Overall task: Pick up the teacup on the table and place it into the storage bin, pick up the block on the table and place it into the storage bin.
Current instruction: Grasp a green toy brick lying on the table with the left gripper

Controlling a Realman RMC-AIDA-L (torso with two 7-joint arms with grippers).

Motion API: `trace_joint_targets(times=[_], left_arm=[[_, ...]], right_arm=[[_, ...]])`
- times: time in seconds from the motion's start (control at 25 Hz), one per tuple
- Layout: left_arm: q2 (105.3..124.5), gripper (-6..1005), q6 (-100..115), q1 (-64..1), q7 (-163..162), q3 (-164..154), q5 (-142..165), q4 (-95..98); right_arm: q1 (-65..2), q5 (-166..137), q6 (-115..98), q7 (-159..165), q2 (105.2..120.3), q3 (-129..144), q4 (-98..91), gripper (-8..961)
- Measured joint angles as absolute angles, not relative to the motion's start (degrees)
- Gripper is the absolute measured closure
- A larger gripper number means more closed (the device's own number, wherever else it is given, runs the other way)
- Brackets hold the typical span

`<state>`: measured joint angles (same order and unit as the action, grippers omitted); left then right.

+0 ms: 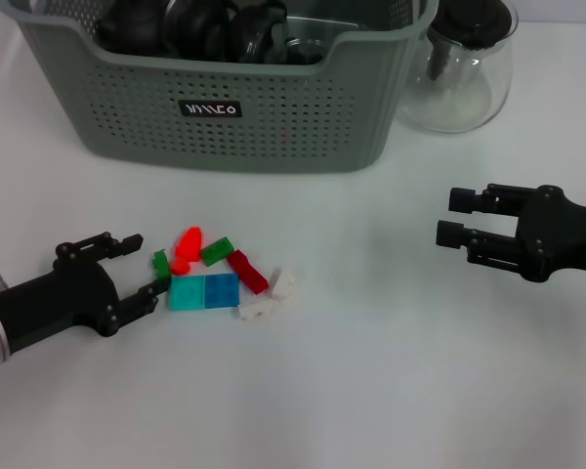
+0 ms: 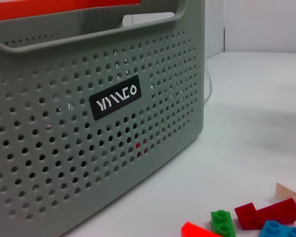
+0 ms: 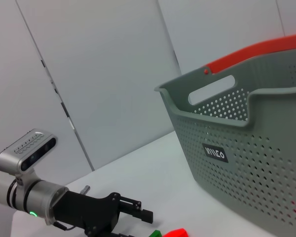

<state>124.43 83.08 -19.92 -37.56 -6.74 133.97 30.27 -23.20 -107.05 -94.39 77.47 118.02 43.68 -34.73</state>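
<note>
The left gripper (image 1: pixel 137 269), jaws spread wide and empty, sits low on the table with the blocks (image 1: pixel 220 277) just beyond its fingertips, still uncollected, the storage bin (image 1: pixel 244 107) farther ahead, while the right gripper (image 1: pixel 452 217) hovers open.

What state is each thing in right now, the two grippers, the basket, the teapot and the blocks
left gripper: open, low beside the blocks, holding nothing
right gripper: open, empty, off to the right
storage bin: upright, dark items already inside
glass teapot: upright beside the bin
blocks: loose cluster on the table, none picked up
</note>
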Motion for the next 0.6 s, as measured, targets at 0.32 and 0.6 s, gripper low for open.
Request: trace_joint_targets(times=[0.32,0.6], left_arm=[[124.46,396,81.42,-20.83,-35.48,-6.86,133.96,28.68],[124.41,413,80.54,-21.47,-35.44,-6.97,134.32,28.12]], right_arm=[[-23.29,-107.05,-94.39,77.39,117.69,43.68,-33.53,369],[-23.34,-107.05,-94.33,77.37,117.52,43.68,-33.29,370]])
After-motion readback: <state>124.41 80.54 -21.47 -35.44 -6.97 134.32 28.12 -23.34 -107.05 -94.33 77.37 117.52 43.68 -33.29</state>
